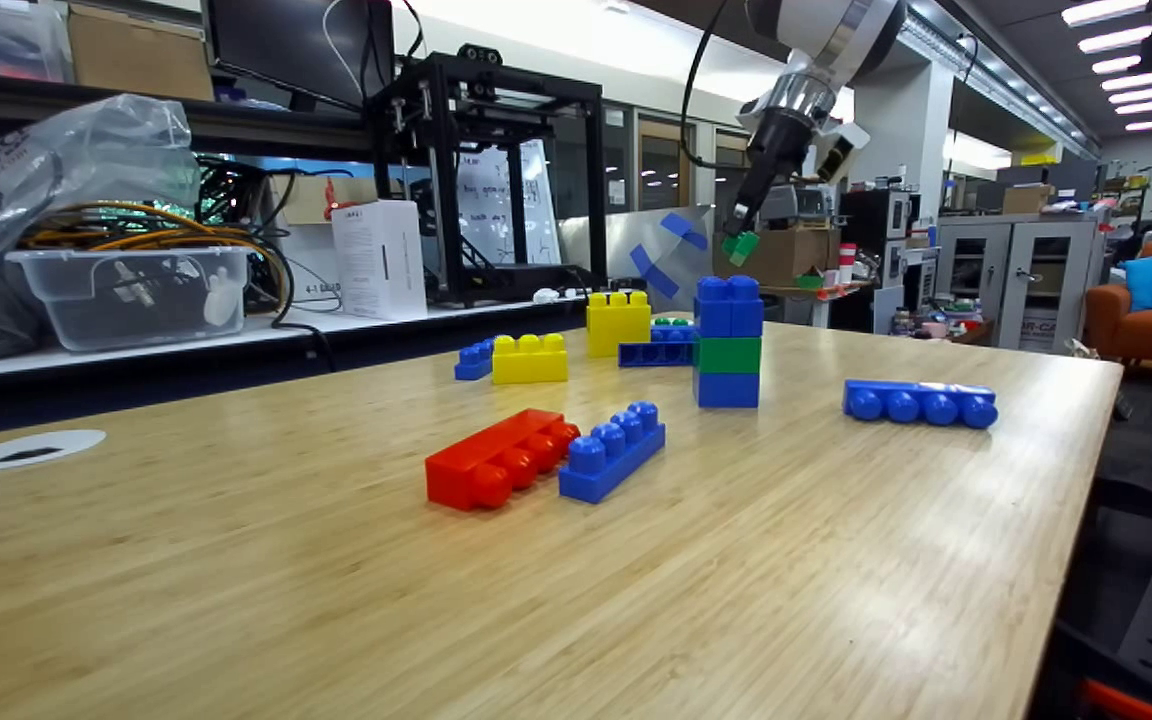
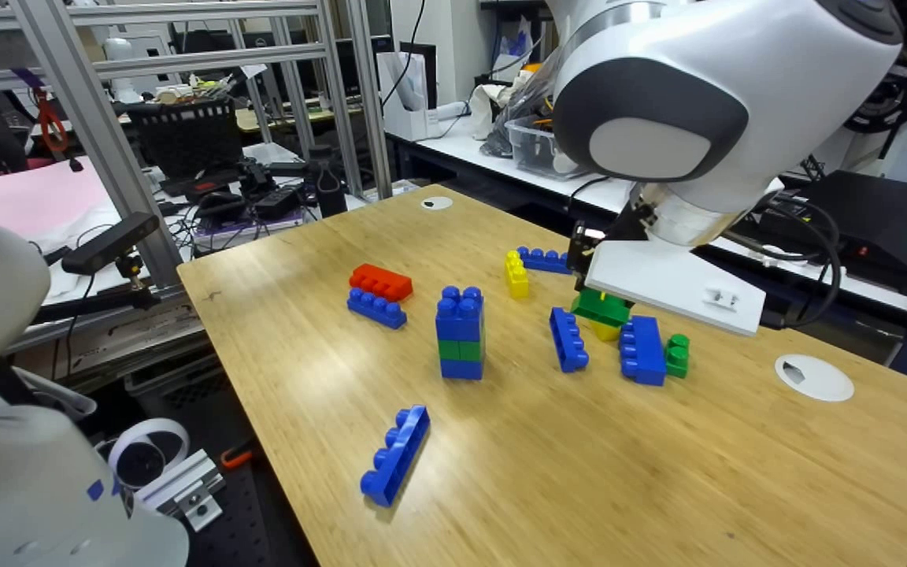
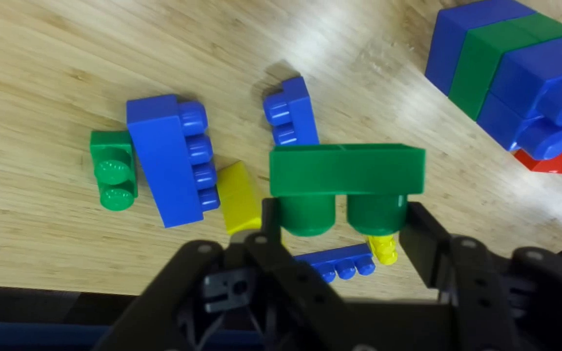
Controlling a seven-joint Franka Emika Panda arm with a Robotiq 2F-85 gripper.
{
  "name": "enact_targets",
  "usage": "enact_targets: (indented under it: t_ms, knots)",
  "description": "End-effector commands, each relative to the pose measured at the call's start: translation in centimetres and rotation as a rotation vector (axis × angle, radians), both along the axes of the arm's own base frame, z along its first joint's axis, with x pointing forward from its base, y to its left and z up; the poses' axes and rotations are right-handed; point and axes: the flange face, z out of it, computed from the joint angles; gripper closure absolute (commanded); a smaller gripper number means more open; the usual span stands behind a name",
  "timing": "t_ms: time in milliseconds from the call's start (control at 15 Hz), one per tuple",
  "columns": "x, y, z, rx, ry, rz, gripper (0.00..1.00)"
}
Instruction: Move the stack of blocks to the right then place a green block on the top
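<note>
My gripper [image 3: 342, 214] is shut on a green block [image 3: 347, 170], with the fingers pressing on the outer sides of its two visible studs. In both exterior views this green block [image 1: 740, 247] [image 2: 601, 307] is held in the air above the table, slightly tilted. The stack [image 1: 728, 355] stands upright on the table, blue at the bottom, green in the middle and blue on top with bare studs. The stack also shows in an exterior view [image 2: 460, 350] and at the upper right of the wrist view [image 3: 520, 73], apart from the held block. The arm partly hides the gripper [image 1: 739, 215].
Another green block [image 3: 115, 175] lies beside a large blue block [image 3: 164, 161]. A blue block [image 2: 568, 340] lies between them and the stack. Yellow blocks [image 1: 619, 325] [image 1: 530, 360] stand behind. A red block [image 1: 496, 460] and blue blocks [image 1: 613, 455] [image 2: 395, 457] lie around the stack.
</note>
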Motion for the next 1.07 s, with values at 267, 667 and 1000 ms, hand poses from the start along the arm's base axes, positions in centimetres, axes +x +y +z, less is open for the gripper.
enact_targets:
  t_ms: [267,667,1000]
  knots:
    - [-1.3,1.2,0.2,0.04,0.037,-0.02,0.62]
    - [-2.6,2.8,1.0,0.08,0.089,-0.071,0.62]
    - [-3.5,4.0,1.8,0.085,0.113,-0.134,0.62]
